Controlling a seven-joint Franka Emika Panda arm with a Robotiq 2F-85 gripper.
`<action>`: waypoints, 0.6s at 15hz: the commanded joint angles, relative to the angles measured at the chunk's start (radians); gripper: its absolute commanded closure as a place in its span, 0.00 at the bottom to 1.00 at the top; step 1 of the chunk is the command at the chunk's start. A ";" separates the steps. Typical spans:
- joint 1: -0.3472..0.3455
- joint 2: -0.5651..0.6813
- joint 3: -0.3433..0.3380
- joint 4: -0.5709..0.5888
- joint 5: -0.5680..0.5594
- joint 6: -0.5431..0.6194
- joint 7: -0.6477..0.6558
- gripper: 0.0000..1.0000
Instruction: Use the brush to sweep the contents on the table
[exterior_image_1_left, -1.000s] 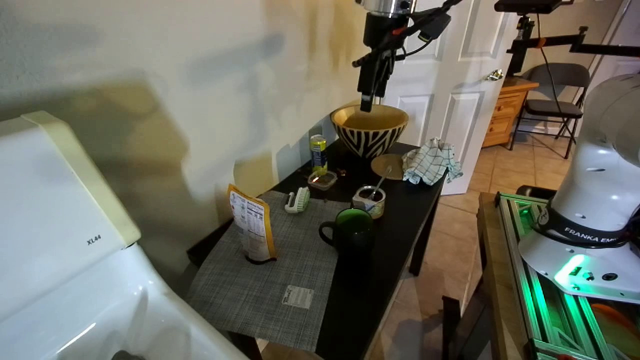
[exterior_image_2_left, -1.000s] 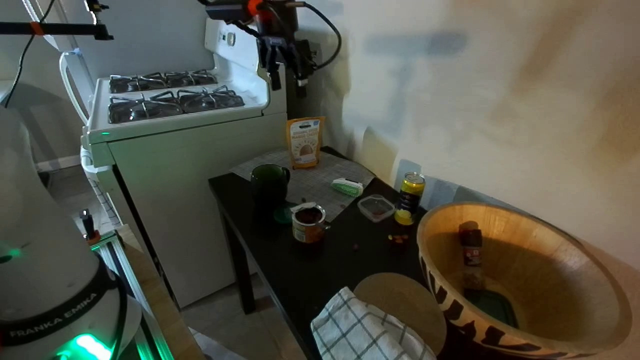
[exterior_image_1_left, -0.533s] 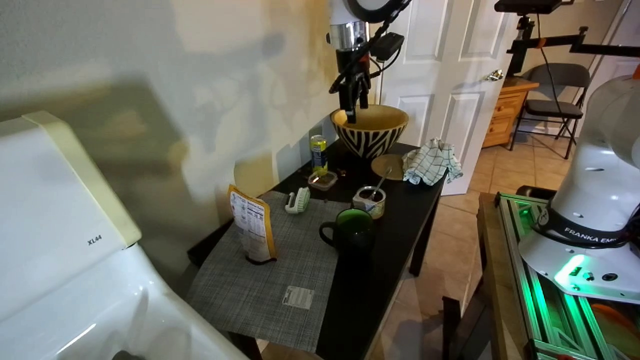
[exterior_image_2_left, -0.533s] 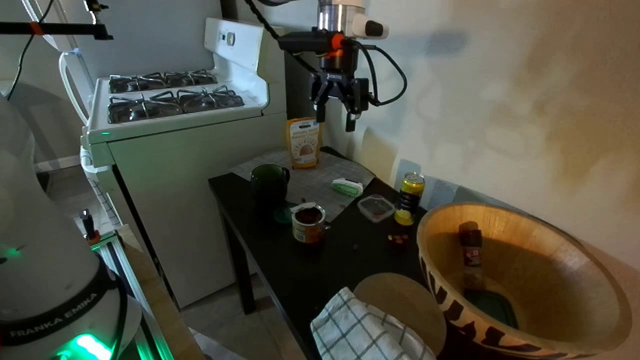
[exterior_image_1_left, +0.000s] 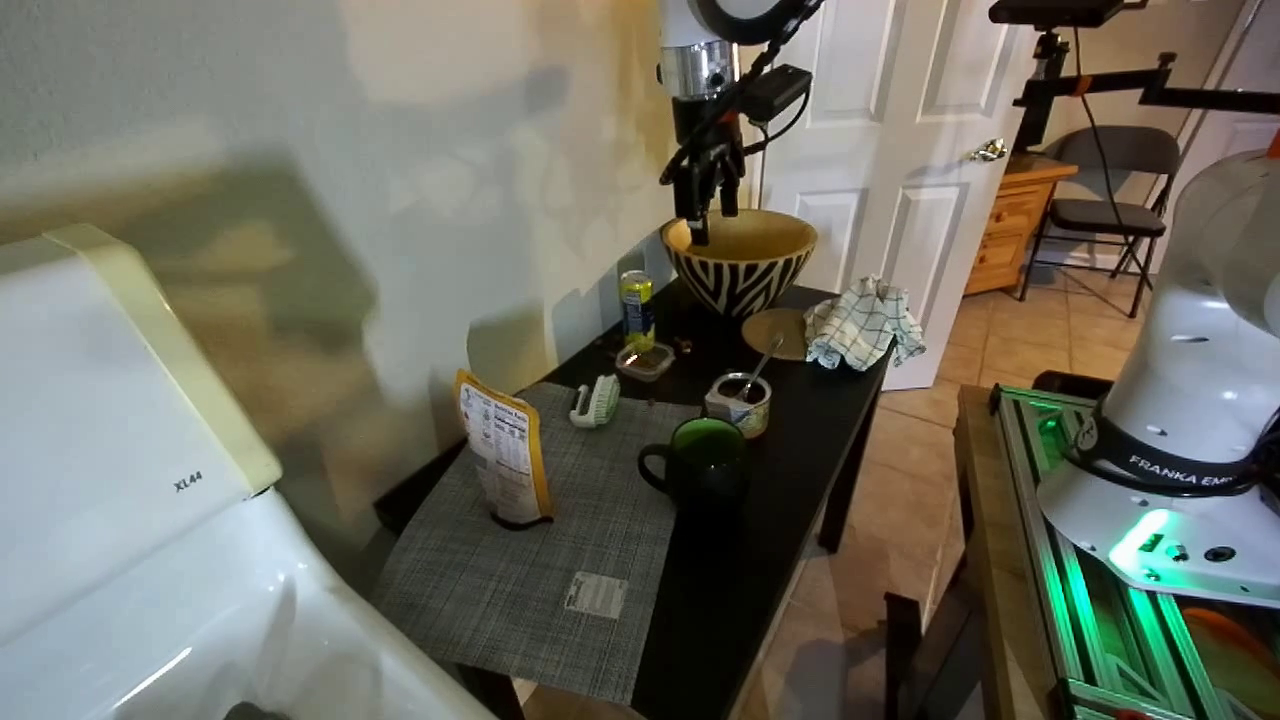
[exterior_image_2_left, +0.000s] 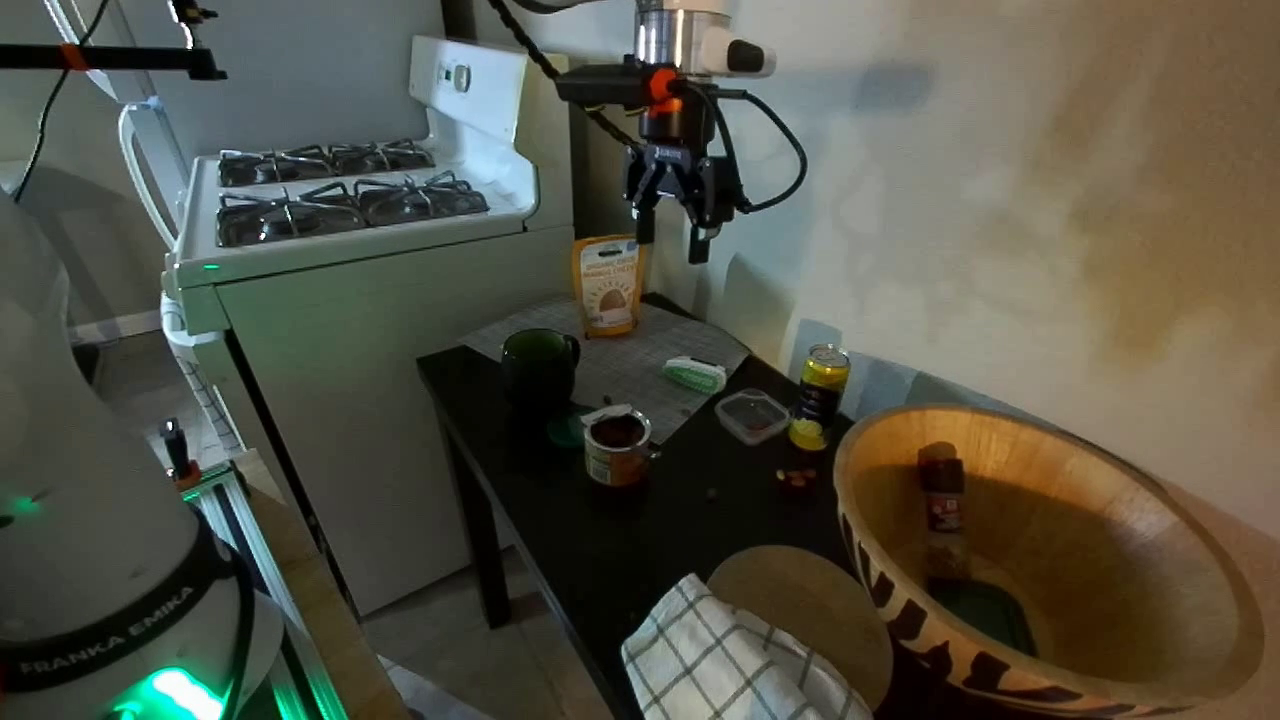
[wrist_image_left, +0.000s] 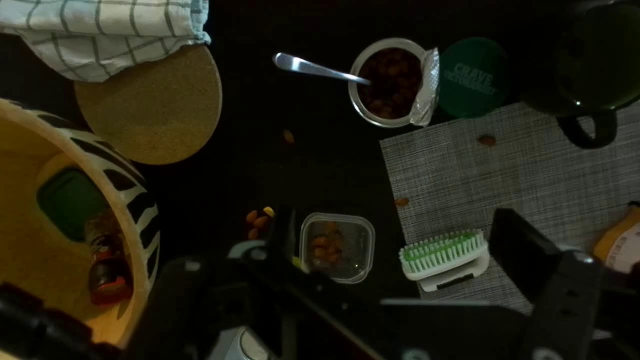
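Observation:
My gripper (exterior_image_2_left: 672, 245) hangs well above the table (exterior_image_1_left: 805, 430), fingers spread and nothing between them. A white hand brush (wrist_image_left: 445, 260) with green and white bristles lies on its side on the grey mat (exterior_image_1_left: 560, 570). In the wrist view it appears below the gap, close to the finger (wrist_image_left: 520, 245) on the right. Brown almonds (wrist_image_left: 256, 220) sit in a small heap on the black top, partly hidden by the left finger. Single almonds lie farther off, such as one almond (wrist_image_left: 288, 136) on the black surface and another almond (wrist_image_left: 486, 140) on the mat.
Around the brush stand a clear plastic tub (wrist_image_left: 367, 250), a yellow can (exterior_image_2_left: 822, 395), an upright pouch (exterior_image_2_left: 608, 290), a dark mug (exterior_image_1_left: 715, 460) and a tin (exterior_image_1_left: 745, 412) with a spoon. A large zebra-striped bowl (exterior_image_1_left: 738, 285), round board (wrist_image_left: 155, 110) and checked cloth (exterior_image_2_left: 740, 660) occupy one end.
Over the last second my open gripper has come down and across, nearer the wall and the bowl end. Since half a second ago it has hardly moved. The brush and almonds stay put.

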 joint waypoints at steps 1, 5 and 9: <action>0.018 0.089 0.004 -0.034 0.059 0.139 0.082 0.00; 0.048 0.237 0.023 0.005 -0.004 0.209 -0.066 0.00; 0.067 0.267 0.020 0.009 -0.049 0.187 -0.070 0.00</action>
